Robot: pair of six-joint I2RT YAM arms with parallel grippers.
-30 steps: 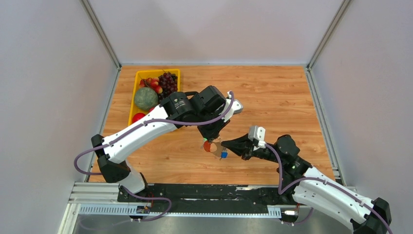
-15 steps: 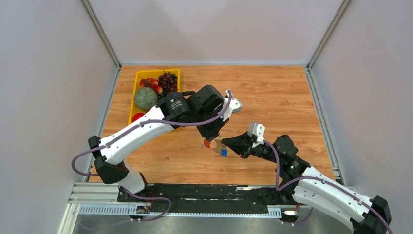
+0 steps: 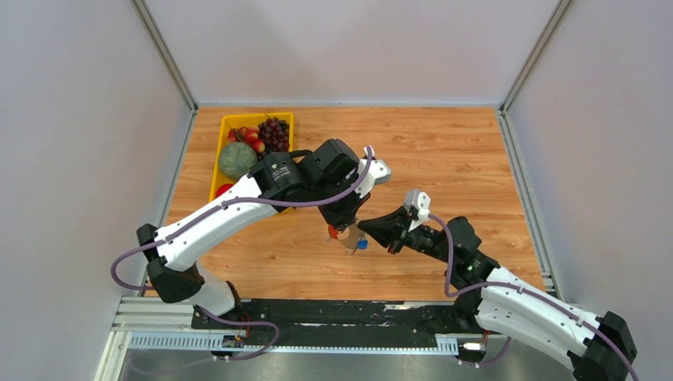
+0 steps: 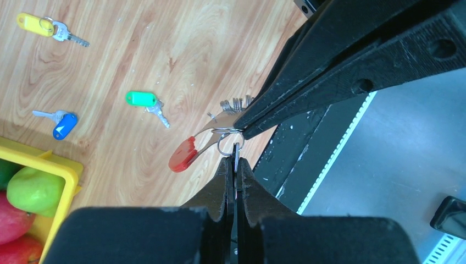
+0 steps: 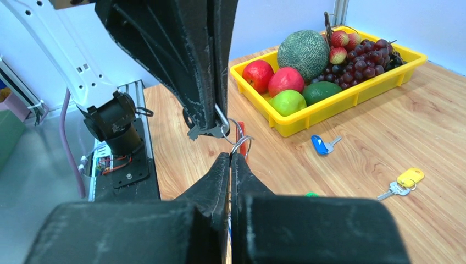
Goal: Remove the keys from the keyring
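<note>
Centrally, the left gripper (image 4: pixel 235 159) is shown with its fingers pressed together on the keyring (image 4: pixel 186 155), which is gripped at a small wire loop (image 4: pixel 226 144) lying at 12 o'clock of the fingertips. The right gripper (image 5: pixel 231 157) is likewise closed. It pinches the same edge of loops from 2 o'clock in the left wrist view, so the keyring is held in the air between both arms, above the table (image 4: pixel 137 49). A blue-headed piece (image 3: pixel 362 245), judged to be a key not yet freed, is seen hanging just beneath the keyring in the overhead view. Further out, between 9 and 11 o'clock, three loose keys are laid on the wood: a green key (image 4: pixel 144 100), a blue key (image 4: pixel 61 124) and a yellow key (image 4: pixel 38 25). The fruit tray (image 4: pixel 60 165) is set at 8 o'clock. If the grippers are drawn apart out of line, the thin loop could be bent or torn from one pinch and the keyring dropped.
</note>
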